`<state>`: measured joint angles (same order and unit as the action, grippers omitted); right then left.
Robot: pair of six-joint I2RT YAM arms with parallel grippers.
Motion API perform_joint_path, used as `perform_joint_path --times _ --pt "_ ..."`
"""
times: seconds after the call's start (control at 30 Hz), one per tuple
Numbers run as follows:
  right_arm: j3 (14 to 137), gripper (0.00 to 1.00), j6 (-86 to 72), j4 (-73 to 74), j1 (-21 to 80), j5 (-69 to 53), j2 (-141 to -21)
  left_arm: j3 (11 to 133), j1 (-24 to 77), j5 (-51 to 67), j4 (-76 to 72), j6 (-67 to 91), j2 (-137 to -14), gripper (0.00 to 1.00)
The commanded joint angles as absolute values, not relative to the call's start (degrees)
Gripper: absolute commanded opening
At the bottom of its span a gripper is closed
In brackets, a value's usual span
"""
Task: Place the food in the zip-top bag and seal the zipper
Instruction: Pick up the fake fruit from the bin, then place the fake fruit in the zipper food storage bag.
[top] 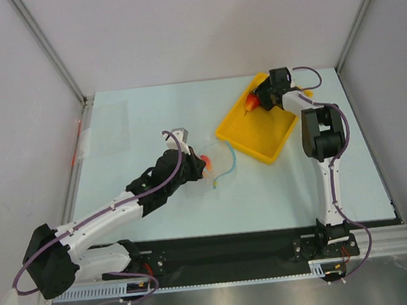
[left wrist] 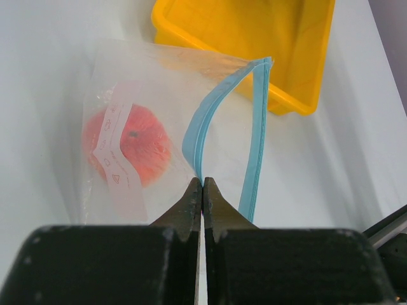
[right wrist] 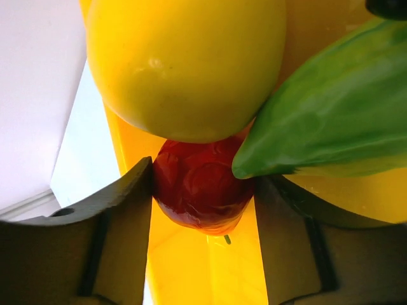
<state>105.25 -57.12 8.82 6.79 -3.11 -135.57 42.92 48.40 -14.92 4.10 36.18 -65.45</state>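
Observation:
The clear zip-top bag [left wrist: 152, 82] is held up by its rim left of the yellow tray, its mouth held open. A peach-orange fruit [left wrist: 130, 143] sits inside it. My left gripper [left wrist: 203, 184] is shut on the near side of the teal-blue zipper [left wrist: 196, 130]; the other side [left wrist: 254, 146] arches apart from it. In the top view the left gripper [top: 202, 168] is at the bag [top: 223, 166]. My right gripper [right wrist: 203, 179] is low in the tray, its jaws against a dark red fruit [right wrist: 200, 187]. A yellow fruit [right wrist: 184, 63] and a green fruit [right wrist: 331, 121] lie right behind it.
The yellow tray [top: 261, 145] stands tilted at the back right, with my right gripper [top: 258, 100] and the red fruit [top: 252, 104] at its far corner. A bit of black grape [right wrist: 389, 5] shows at the right wrist view's top edge. The tray wall [left wrist: 280, 105] is just beyond the bag.

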Motion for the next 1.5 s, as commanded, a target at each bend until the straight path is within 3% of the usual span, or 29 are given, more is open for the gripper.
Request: perform_joint_path --times 0.0,0.07,0.53,1.07,1.47 --pt "106.1 0.54 -57.0 6.9 7.2 -4.8 -135.4 43.5 48.1 -16.1 2.4 36.6 -64.2 0.00" --pt "104.4 0.49 -55.0 5.2 7.6 -2.8 -132.6 43.5 48.1 -15.8 2.4 36.6 -64.2 0.00" --pt "81.1 0.41 -47.8 -4.6 10.7 -9.6 -107.6 43.6 48.1 -15.5 2.1 36.6 -65.0 0.00" --pt "51.9 0.35 -33.1 -13.0 30.2 0.0 -72.4 43.9 48.1 -17.3 3.0 35.7 -64.6 0.00" --pt "42.0 0.33 -25.1 -23.3 44.0 11.2 -71.1 44.1 48.1 -16.1 3.4 35.8 -64.2 0.00"
